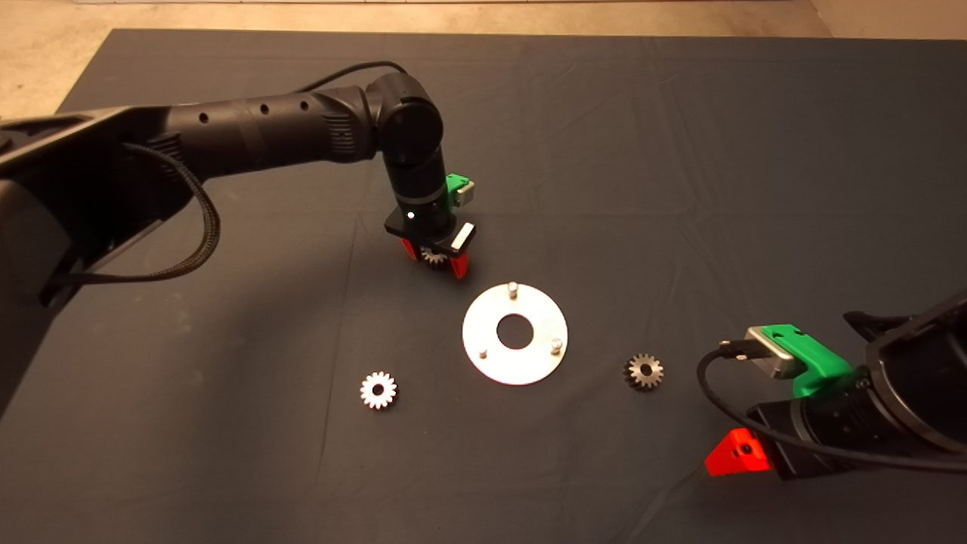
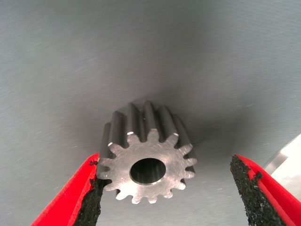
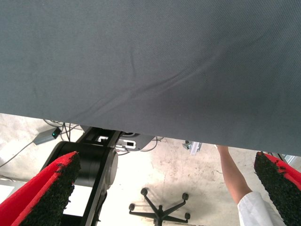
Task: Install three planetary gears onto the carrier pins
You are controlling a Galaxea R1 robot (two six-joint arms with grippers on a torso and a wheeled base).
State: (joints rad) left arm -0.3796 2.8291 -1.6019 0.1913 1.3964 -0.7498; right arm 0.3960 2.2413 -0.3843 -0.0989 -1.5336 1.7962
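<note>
My left gripper (image 1: 436,261) stands over the mat just behind and to the left of the round shiny plate (image 1: 491,321), open around one planetary gear (image 1: 434,258). In the left wrist view (image 2: 167,186) this gear (image 2: 146,162) lies on the mat with its bore facing the camera. One pad (image 2: 91,195) touches its teeth and the other pad (image 2: 247,186) stands clear of it. The three carrier pins (image 1: 512,287), (image 1: 555,344), (image 1: 482,351) are bare. A second gear (image 1: 378,390) lies left of the plate and a third gear (image 1: 644,372) lies right of it.
My right gripper (image 1: 736,453) waits at the lower right edge of the mat, open (image 3: 167,162) and empty. Its wrist view looks past the mat's edge at the floor, where a person's arm (image 3: 235,181) and a chair base (image 3: 162,207) show. The plate's rim (image 2: 289,162) shows beside the left fingers.
</note>
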